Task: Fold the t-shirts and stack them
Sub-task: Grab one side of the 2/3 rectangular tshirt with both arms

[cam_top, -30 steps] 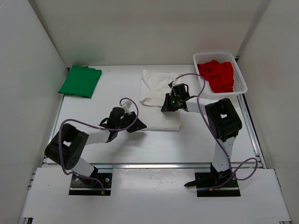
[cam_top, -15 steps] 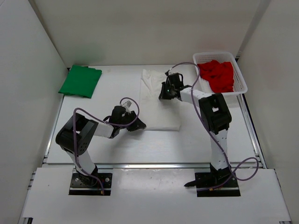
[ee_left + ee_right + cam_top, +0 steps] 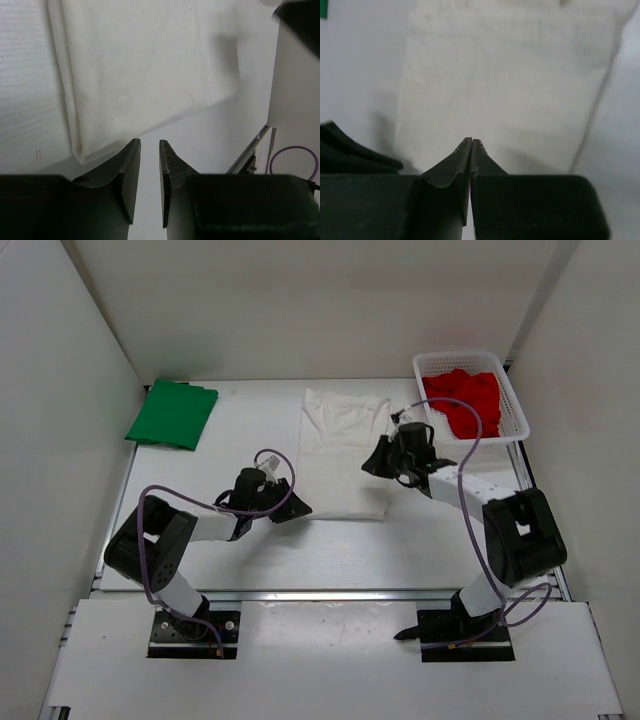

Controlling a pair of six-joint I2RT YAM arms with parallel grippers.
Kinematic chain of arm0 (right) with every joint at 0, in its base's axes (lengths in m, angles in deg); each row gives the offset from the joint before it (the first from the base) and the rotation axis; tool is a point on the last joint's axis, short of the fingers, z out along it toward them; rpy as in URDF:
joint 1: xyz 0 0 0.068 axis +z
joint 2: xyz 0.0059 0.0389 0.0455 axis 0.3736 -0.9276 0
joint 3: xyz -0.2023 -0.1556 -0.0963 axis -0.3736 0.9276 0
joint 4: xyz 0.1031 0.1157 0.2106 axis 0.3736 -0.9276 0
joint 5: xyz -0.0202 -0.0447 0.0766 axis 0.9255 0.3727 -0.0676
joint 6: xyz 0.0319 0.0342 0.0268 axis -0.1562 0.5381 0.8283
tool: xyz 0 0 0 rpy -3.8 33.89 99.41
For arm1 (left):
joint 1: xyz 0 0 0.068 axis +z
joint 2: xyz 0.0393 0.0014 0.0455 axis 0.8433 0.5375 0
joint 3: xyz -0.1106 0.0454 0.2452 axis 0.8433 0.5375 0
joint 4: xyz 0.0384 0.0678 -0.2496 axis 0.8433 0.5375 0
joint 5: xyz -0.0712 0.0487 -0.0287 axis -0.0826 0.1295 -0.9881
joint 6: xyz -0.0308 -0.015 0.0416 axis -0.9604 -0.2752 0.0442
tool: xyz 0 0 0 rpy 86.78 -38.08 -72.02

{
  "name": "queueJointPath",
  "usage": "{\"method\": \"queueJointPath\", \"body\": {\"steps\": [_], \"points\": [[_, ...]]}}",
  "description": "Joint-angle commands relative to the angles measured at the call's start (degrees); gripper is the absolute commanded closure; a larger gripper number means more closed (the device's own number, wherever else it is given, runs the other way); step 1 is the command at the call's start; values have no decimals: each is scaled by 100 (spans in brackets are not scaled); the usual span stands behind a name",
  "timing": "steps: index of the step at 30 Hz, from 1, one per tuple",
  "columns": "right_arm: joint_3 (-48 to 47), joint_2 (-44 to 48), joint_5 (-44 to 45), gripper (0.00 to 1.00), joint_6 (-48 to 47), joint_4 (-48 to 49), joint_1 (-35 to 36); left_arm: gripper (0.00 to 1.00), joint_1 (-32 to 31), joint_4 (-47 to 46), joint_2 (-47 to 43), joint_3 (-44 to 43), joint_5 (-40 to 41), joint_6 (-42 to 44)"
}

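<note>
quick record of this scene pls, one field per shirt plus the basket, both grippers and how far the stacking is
green t-shirt: folded, far left of the table
white t-shirt: laid flat mid-table
red t-shirt: crumpled inside the basket
basket: far right of the table
left gripper: jaws slightly apart, empty, at the white t-shirt's near left corner
right gripper: shut, empty, over the white t-shirt's right side
stack: not yet begun, the three shirts lie apart
</note>
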Motion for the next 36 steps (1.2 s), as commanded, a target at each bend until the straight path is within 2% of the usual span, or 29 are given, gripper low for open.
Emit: {"method": "queueJointPath", "body": {"steps": [1,5,9,14,16,18,20,24,29,33,35,36], "points": [[1219,607,-423,100,600,875,-124,67,67,54,-354,22,-8,70],[2378,1259,-468,100,645,1193,-282,67,208,-59,-363,171,-158,9],[3117,1331,-503,100,662,1333,-476,67,305,-7,-442,250,-158,9],[3303,1392,-529,99,654,1404,-494,68,471,343,-776,321,97,228],[3287,1698,-538,92,645,1369,-546,64,463,511,-986,356,289,368],[3295,2076,-468,75,636,1273,-546,53,393,861,-1049,321,500,553],[3417,2550,-406,63,583,1193,-634,41,305,1003,-1093,286,659,659],[3646,2659,-581,56,575,974,-942,35,270,1012,-953,251,818,738],[3629,2140,-783,52,609,1061,-740,41,95,933,-575,154,949,712],[3532,1639,-1196,53,758,1237,-810,46,24,872,-259,75,844,677],[3550,1542,-1424,59,829,1403,-792,48,-29,837,-205,31,870,633],[3550,1437,-1460,61,882,1413,-801,52,-38,776,-144,48,835,615]]}}
